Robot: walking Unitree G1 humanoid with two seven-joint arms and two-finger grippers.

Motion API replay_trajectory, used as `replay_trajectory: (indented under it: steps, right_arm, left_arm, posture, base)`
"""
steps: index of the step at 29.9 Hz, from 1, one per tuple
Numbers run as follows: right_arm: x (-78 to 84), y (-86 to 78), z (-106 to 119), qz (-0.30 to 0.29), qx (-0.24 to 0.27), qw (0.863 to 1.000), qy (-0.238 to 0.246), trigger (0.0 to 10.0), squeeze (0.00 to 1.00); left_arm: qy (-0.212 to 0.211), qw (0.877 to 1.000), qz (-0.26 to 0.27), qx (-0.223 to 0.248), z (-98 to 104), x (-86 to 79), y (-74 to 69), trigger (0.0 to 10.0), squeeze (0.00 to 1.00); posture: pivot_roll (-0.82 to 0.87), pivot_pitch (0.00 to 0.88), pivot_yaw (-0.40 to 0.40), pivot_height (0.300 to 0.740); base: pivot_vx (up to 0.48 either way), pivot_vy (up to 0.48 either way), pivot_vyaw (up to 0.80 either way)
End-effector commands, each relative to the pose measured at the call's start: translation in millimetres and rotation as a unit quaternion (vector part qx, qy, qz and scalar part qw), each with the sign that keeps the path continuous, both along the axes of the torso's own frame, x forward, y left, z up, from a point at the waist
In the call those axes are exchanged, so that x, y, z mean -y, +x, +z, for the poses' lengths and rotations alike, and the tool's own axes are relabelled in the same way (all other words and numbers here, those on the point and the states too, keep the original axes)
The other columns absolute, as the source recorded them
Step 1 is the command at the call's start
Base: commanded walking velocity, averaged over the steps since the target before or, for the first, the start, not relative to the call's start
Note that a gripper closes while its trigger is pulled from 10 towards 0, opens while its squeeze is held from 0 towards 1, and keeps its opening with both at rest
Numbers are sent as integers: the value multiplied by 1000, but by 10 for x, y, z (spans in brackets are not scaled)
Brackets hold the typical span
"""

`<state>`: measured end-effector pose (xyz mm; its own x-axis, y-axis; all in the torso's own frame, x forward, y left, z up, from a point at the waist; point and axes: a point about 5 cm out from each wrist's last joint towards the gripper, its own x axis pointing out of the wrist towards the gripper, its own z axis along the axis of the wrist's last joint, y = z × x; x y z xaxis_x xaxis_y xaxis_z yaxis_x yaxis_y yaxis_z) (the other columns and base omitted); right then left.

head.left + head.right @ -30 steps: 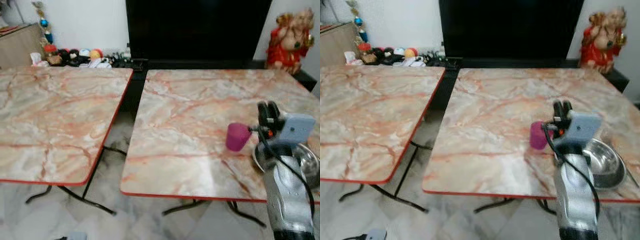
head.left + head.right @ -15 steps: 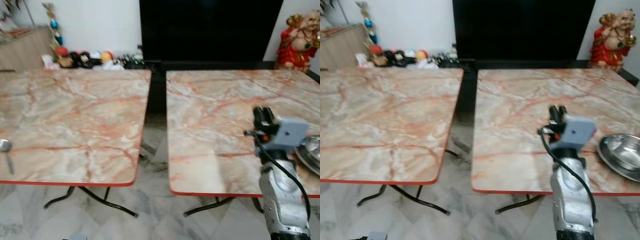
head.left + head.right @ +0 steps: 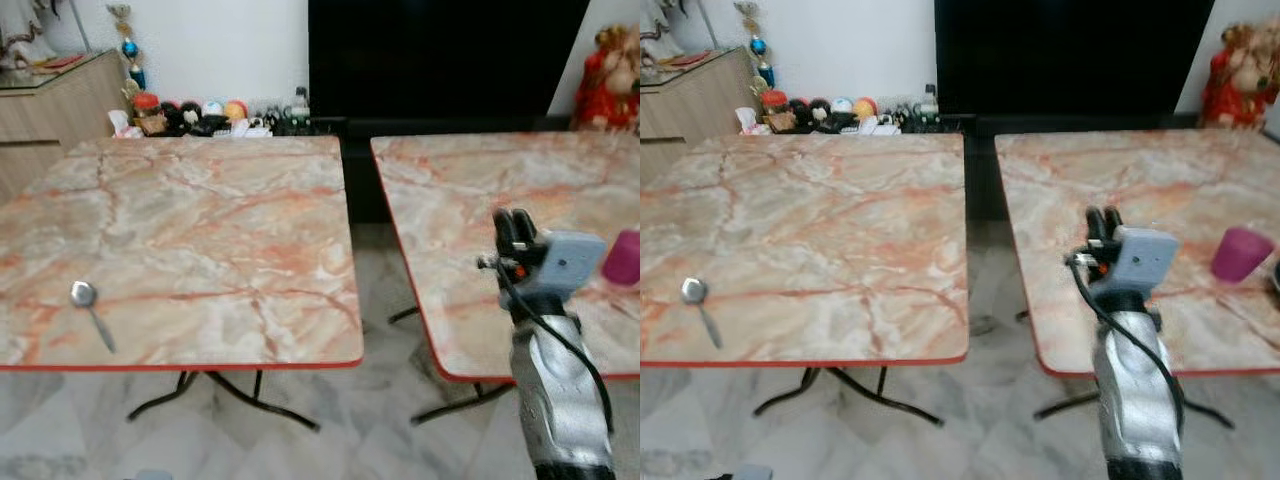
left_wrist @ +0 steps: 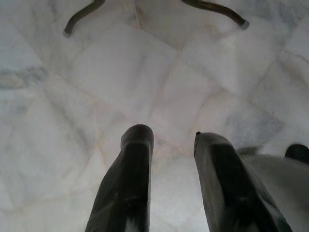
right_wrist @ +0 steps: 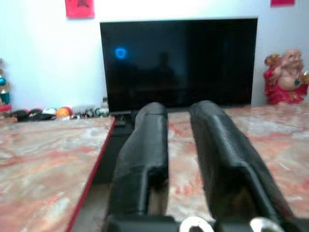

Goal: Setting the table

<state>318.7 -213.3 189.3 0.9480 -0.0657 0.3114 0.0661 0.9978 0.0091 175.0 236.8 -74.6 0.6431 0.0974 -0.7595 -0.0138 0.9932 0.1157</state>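
A metal spoon (image 3: 88, 303) lies near the middle of the left marble table's front edge. A magenta cup (image 3: 1240, 253) stands upright on the right marble table (image 3: 1110, 170), near its middle. My right gripper (image 3: 1102, 217) is raised in front of me over the right table's front edge, left of the cup and apart from it. Its fingers (image 5: 152, 121) stand a little apart with nothing between them. My left gripper (image 4: 171, 140) hangs over the floor, open and empty.
A gap of marble floor (image 3: 375, 290) separates the two tables, with folding legs (image 3: 250, 395) beneath. A black TV (image 3: 1070, 50) is behind, a red figurine (image 3: 1240, 80) at the back right, small toys (image 3: 190, 112) and a wooden cabinet (image 3: 50, 110) at the back left.
The camera has turned to the left: the left table and its spoon came into view, and the steel bowl slid off the right edge. The right arm keeps its raised pose.
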Motion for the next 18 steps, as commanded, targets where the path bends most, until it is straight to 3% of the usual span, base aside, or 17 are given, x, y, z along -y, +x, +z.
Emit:
replay_trajectory:
  steps: [1, 4, 5, 14, 15, 18]
  right_arm:
    - [-85, 26, 74, 15, 12, 1000, 3, 10000, 1000]
    - [-95, 30, 74, 15, 11, 1000, 1, 10000, 922]
    - [-98, 34, 78, 14, 11, 1000, 0, 10000, 0]
    - [-112, 38, 67, 19, 9, 1000, 6, 10000, 0]
    - [-119, 38, 59, 20, 8, 1000, 10, 10000, 1000]
    - [-145, 34, 31, 21, 5, 1000, 10, 10000, 1000]
  left_arm:
    - [6, 1000, 4, -3, -1, -58, -37, 10000, 0]
    - [6, 1000, 6, -4, -5, -58, -46, 10000, 0]
    - [6, 1000, 6, -4, -4, -58, -44, 10000, 0]
    - [6, 1000, 8, -3, -3, -63, -44, 10000, 0]
    - [6, 1000, 8, -2, -2, -65, -45, 10000, 0]
    - [6, 1000, 9, -1, 1, -70, -41, 10000, 0]
  posture:
    - [-28, 22, -6, 740]
    - [-27, 28, -7, 740]
    - [-25, 32, -7, 740]
    - [-18, 43, -5, 740]
    - [-18, 43, -5, 740]
    - [-13, 51, -3, 740]
  base:
    - [0, 480, 0]
    - [0, 480, 0]
    - [0, 480, 0]
    - [0, 480, 0]
    - [0, 480, 0]
    - [0, 480, 0]
